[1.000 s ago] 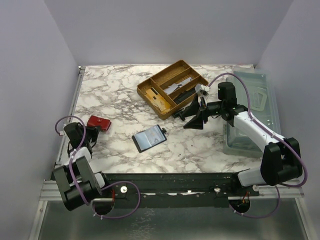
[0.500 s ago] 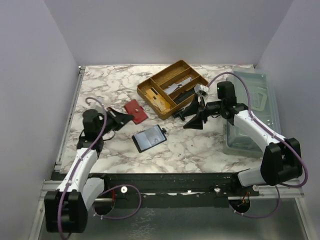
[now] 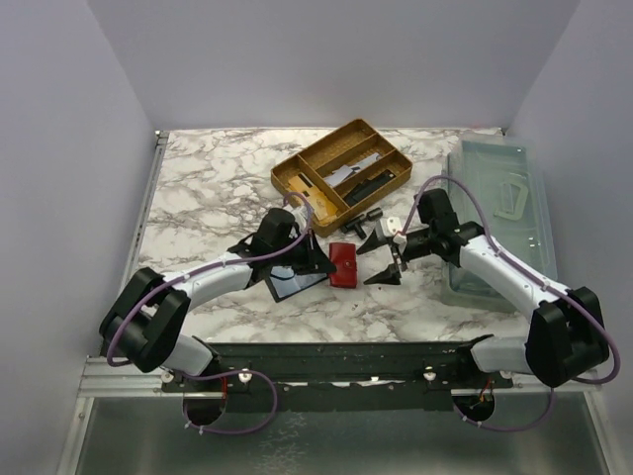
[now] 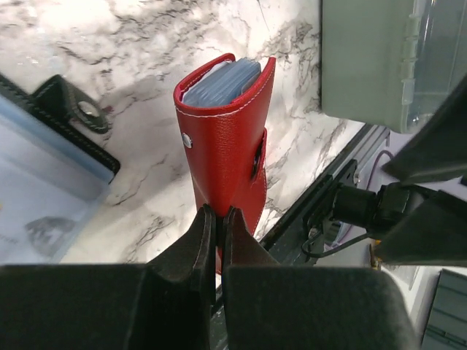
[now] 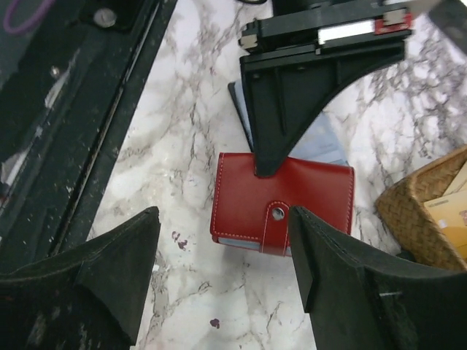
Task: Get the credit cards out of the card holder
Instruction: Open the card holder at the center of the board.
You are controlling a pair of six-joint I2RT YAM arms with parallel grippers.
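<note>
White marble table [image 3: 198, 188] with grey veins fills the scene, between plain pale walls. Near its front middle, the left gripper [image 3: 321, 259] is closed tightly on one edge of the red card holder [image 3: 344, 265], and its two fingers [image 4: 206, 233] press the leather between them. The strap of the holder is snapped shut, and the credit cards [image 4: 222, 80] sit inside, showing only as pale grey-blue edges at the open end. The right gripper [image 3: 384, 260] hangs just beside the holder with its fingers spread wide, holding nothing. A black folder [image 3: 293, 284] lies under the left arm. A wicker tray [image 3: 297, 178] stands further back.
</note>
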